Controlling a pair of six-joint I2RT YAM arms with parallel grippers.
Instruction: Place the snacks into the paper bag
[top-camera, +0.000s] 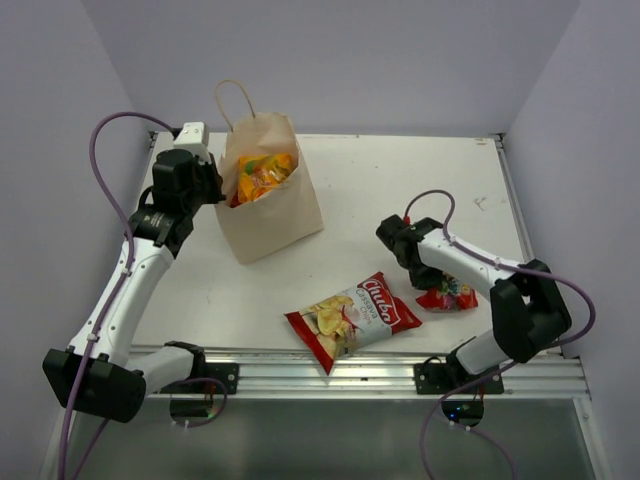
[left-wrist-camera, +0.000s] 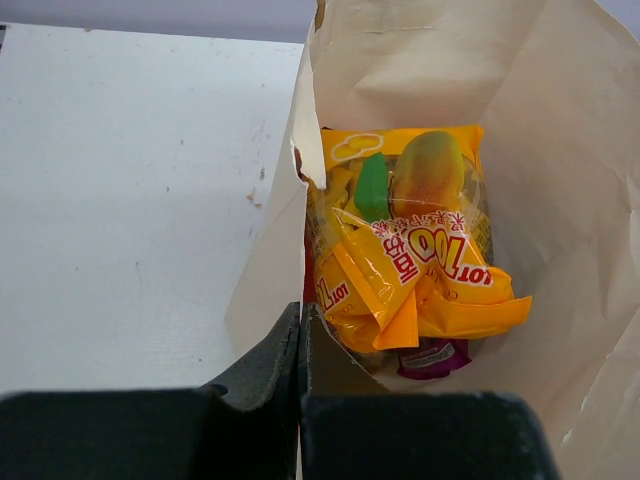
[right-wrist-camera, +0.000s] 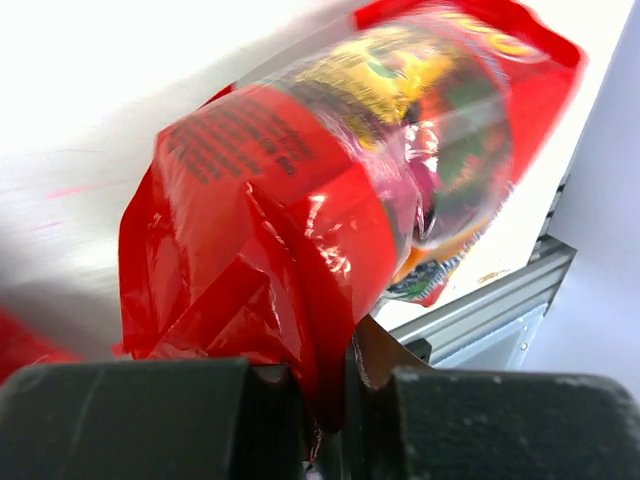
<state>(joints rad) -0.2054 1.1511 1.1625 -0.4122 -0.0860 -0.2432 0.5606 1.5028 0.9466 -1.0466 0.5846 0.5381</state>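
Observation:
The tan paper bag (top-camera: 272, 205) stands at the back left with an orange-yellow packet (top-camera: 264, 176) inside. In the left wrist view the orange-yellow packet (left-wrist-camera: 415, 250) lies over a purple packet (left-wrist-camera: 432, 356), with a sliver of red at the bag's left wall. My left gripper (left-wrist-camera: 300, 325) is shut on the paper bag's near rim (left-wrist-camera: 268, 290). My right gripper (top-camera: 428, 277) is shut on the edge of a small red packet (top-camera: 450, 295), which fills the right wrist view (right-wrist-camera: 300, 220). The large red-and-white chip bag (top-camera: 352, 318) lies flat at the front centre.
A metal rail (top-camera: 380, 365) runs along the table's near edge, just in front of the chip bag. Grey walls close in the table on the left, back and right. The bag's loop handle (top-camera: 236, 95) sticks up at the back.

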